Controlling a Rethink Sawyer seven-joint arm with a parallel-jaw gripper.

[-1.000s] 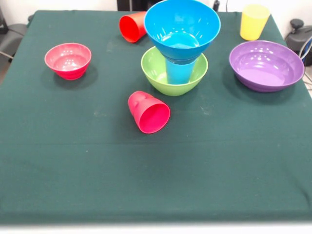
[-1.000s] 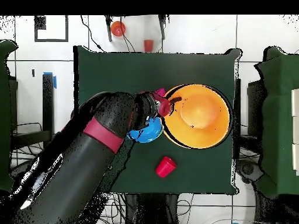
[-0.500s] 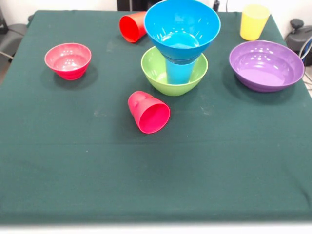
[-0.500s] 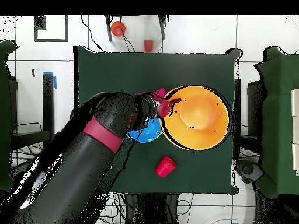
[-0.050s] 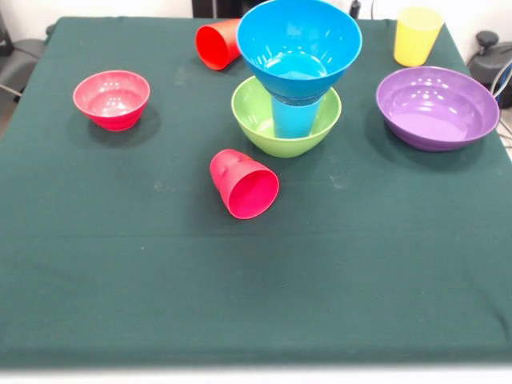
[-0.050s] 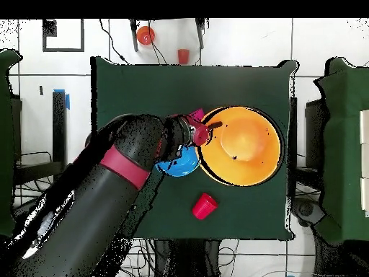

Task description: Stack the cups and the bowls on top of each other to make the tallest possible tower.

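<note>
I look at the green table (image 5: 120, 272) from the front. A green bowl (image 5: 264, 128) sits near the middle, toward the back. A light blue cup (image 5: 294, 118) stands inside it. A blue bowl (image 5: 299, 44) sits on top of that cup, open side up. That is the tower so far.

A small red bowl (image 5: 111, 98) sits off to the left, well apart from the tower. A wide purple bowl (image 5: 437, 106) sits to the right. A yellow cup (image 5: 417, 35) stands upright behind the purple bowl, near the back edge. One red cup (image 5: 217, 43) lies on its side behind the tower, at its left. The other red cup (image 5: 244, 184) lies on its side in front of the green bowl, with its mouth facing the front.

From above, my big arm (image 6: 119, 177) reaches in over the table. My claw (image 6: 198, 132) is at the left rim of a huge orange bowl (image 6: 249, 144), which covers much of the table on that side. My claw is closed, not spread. The blue bowl peeks out beside my arm, and one red cup shows on the cloth below it
</note>
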